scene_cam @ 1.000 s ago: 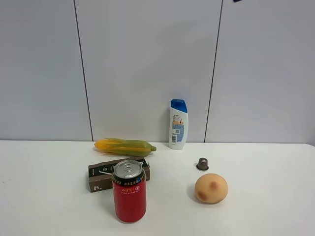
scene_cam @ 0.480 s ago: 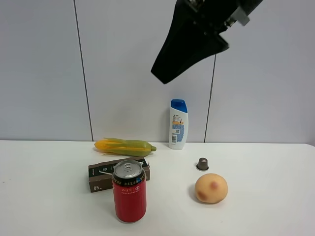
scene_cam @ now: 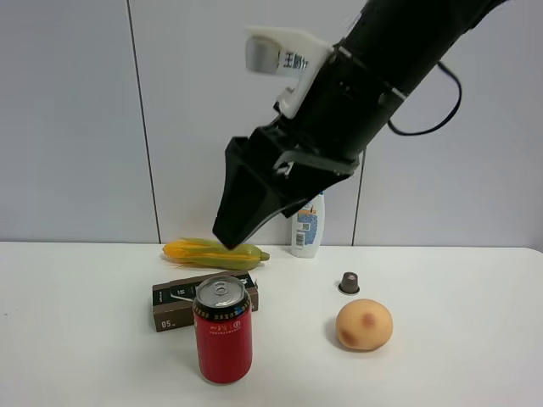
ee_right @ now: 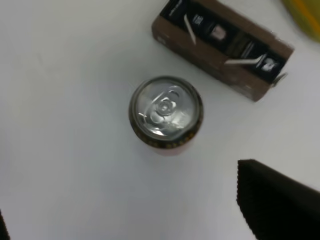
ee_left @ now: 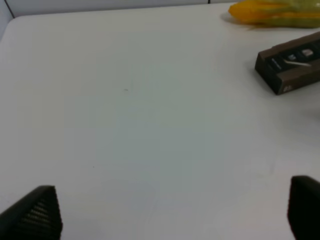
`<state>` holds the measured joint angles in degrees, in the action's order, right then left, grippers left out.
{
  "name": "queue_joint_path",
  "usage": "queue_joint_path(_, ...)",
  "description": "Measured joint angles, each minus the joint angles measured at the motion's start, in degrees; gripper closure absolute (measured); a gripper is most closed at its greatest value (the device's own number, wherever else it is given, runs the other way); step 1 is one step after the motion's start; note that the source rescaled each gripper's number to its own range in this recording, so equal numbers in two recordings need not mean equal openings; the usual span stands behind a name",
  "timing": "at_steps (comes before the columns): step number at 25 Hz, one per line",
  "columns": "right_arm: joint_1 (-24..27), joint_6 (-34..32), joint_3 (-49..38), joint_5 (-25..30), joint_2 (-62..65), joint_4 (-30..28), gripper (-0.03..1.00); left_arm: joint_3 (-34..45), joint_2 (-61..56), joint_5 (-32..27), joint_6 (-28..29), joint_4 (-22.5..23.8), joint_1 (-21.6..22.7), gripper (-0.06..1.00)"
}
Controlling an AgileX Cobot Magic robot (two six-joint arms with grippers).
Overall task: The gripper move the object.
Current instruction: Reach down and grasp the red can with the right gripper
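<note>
The red drink can [scene_cam: 223,339] with a silver top stands upright on the white table [scene_cam: 76,339], near the front. My right gripper [scene_cam: 229,227], a wide black claw, hangs above and slightly behind the can, not touching it. In the right wrist view the can's silver top [ee_right: 166,112] lies between the two widely spread fingers, so the gripper [ee_right: 125,200] is open and empty. My left gripper [ee_left: 172,200] is open and empty over bare table; it does not show in the exterior view.
A brown box [scene_cam: 174,305] lies just behind the can. A corn cob [scene_cam: 216,252] lies behind that. A white shampoo bottle [scene_cam: 307,233] stands at the wall, partly hidden by the arm. A small capsule [scene_cam: 349,282] and a peach [scene_cam: 364,325] sit right of the can.
My right arm has come down from the upper right into the scene and now hangs over the can. The can and the other things have not moved.
</note>
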<state>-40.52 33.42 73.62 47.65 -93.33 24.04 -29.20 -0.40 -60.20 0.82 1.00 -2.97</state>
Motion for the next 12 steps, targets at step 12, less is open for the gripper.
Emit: queue_joint_path(12,-1.99,-8.04,5.87,-1.88,-11.87,-5.45,-0.02,0.00,0.00,0.00,0.00,0.00,0.00,-0.06)
